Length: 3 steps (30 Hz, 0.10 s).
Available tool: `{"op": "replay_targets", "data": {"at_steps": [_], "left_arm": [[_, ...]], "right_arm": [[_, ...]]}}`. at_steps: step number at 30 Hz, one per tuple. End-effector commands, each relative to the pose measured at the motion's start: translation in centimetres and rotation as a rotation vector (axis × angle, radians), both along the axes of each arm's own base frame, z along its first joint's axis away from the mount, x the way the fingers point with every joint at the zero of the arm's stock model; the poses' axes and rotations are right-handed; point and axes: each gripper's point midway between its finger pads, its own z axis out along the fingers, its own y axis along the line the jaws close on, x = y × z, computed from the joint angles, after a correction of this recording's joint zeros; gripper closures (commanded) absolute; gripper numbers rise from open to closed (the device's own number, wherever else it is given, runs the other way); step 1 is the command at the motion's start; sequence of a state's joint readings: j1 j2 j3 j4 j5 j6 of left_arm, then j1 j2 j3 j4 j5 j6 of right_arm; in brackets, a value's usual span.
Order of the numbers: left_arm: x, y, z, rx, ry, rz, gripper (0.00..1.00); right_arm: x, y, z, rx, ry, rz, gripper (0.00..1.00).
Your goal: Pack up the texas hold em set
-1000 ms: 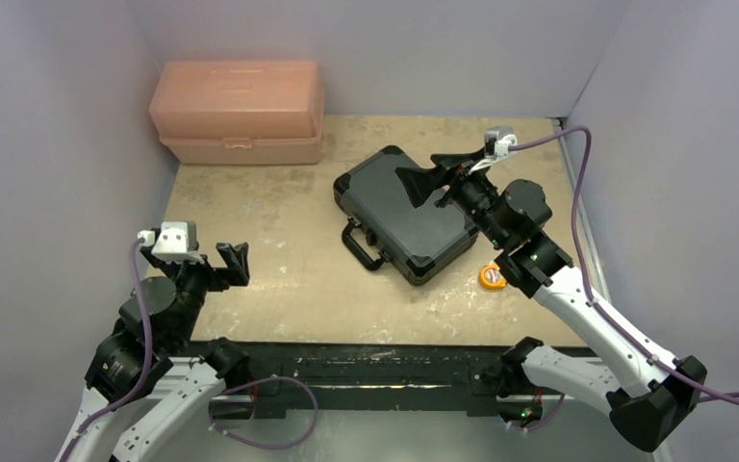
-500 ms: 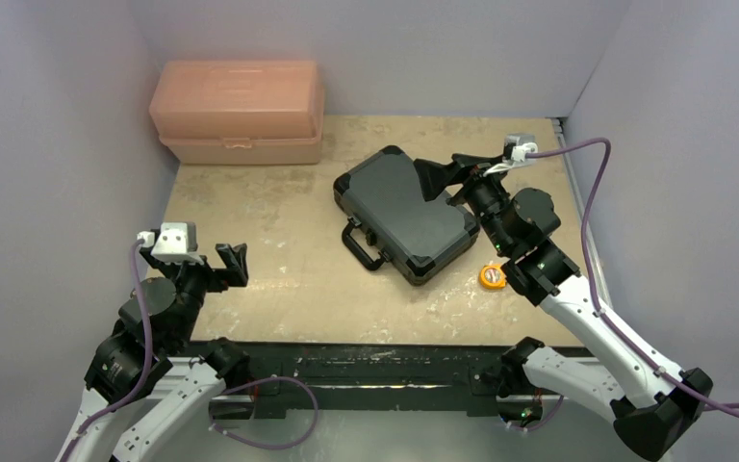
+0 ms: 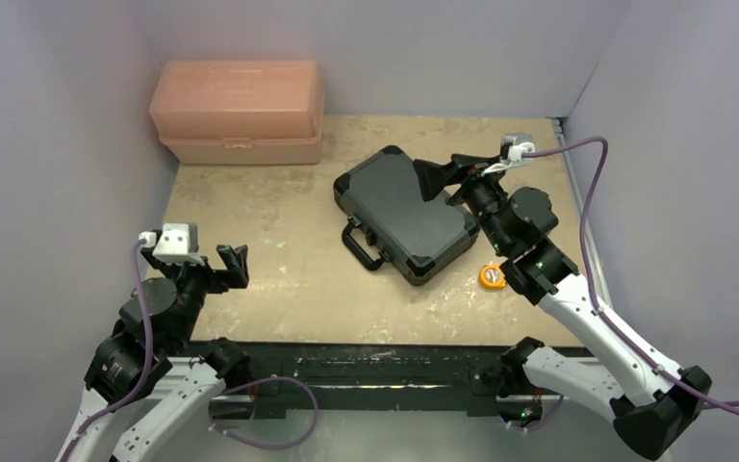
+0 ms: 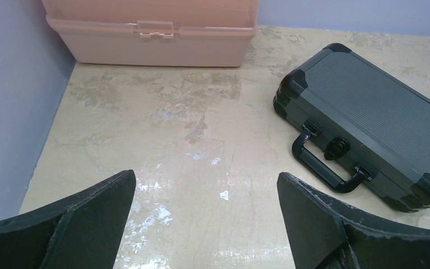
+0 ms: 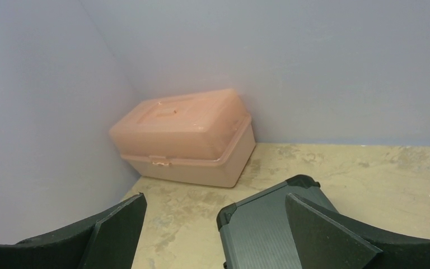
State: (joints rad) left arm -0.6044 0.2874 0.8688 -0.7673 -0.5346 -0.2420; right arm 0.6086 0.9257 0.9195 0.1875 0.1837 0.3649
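Two end effectors both stand released, with nothing between their fingers. The left end effector hangs over the near left part of the desk, its jaws spread wide and empty. In its wrist view, the left end effector has only bare desk beneath and between its fingers. The black case lies ahead of it and to its right, well apart from it. The case is closed and rests flat on the desk, turned at a slant. Its handle and one latch face the near side, toward this end effector. Straight ahead and farther off, the salmon-pink box sits closed against the back wall.

The right end effector is poised at the far right edge of the black case, jaws apart. Neither finger touches the lid. From its wrist, the right end effector has a far corner of the black case just below and ahead. That corner lies partly under the right finger. The salmon-pink box stands farther ahead and to its left, in the corner of the walls. Behind this end effector, beside its arm, an orange tape measure lies on the desk near the case's near right corner. No chips, cards or dice are visible with the lid shut.
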Motion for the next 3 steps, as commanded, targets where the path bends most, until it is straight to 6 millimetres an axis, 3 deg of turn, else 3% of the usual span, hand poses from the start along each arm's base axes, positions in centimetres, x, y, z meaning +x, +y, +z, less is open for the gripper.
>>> {"op": "replay_targets", "data": {"at_steps": [1,3], "left_arm": [[-0.09,-0.11,0.24,0.003,-0.014,-0.014,0.02],[-0.11,-0.09,0.25,0.002,-0.015,-0.014,0.02]], "right_arm": [[-0.24,-0.14,2.48,0.012,-0.059,-0.001,0.01],[-0.12,-0.21,2.45,0.005,-0.043,-0.007,0.01]]}}
